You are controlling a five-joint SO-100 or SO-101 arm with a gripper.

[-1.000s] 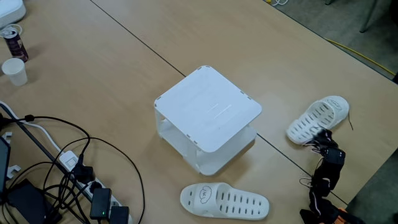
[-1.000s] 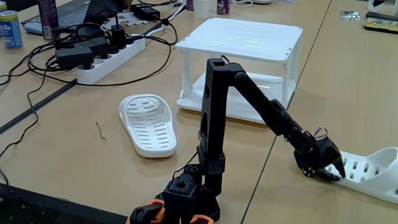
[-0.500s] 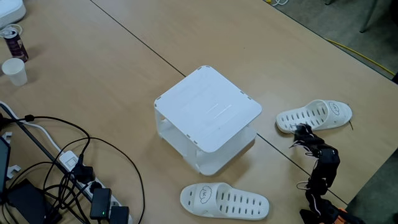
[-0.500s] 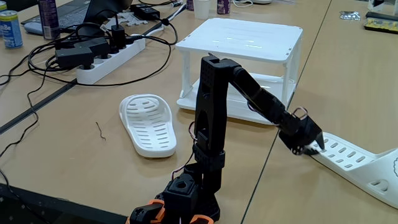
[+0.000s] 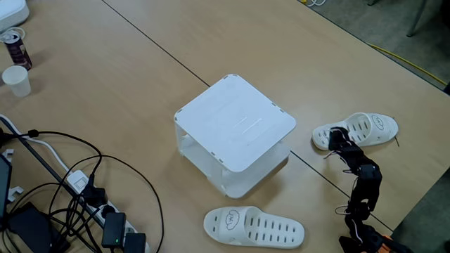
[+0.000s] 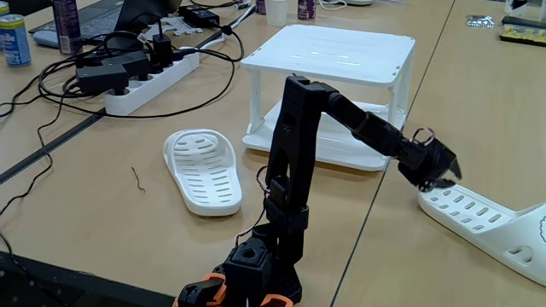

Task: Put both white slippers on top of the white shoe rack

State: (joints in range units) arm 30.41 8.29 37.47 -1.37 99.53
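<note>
The white shoe rack (image 5: 235,126) (image 6: 328,51) stands mid-table with its top shelf bare. One white slipper (image 5: 253,226) (image 6: 203,169) lies flat in front of it. The other white slipper (image 5: 362,130) (image 6: 486,223) lies flat to the right. My black gripper (image 5: 336,135) (image 6: 439,170) hovers just above this slipper's near end. In the side fixed view, the slipper lies flat below the raised fingers, so nothing is held. The fingers are too dark and small to show whether they are apart.
A power strip (image 6: 149,81) and tangled black cables (image 5: 63,190) fill the left side. A paper cup (image 5: 16,79) and a can (image 5: 15,48) stand at far left. The arm's base (image 6: 252,277) is at the table's front edge. A table seam (image 5: 155,46) runs diagonally.
A second ago the gripper dragged the right slipper's end toward the rack, swinging it round. Since half a second ago the slipper has stayed put while the gripper lifted off it.
</note>
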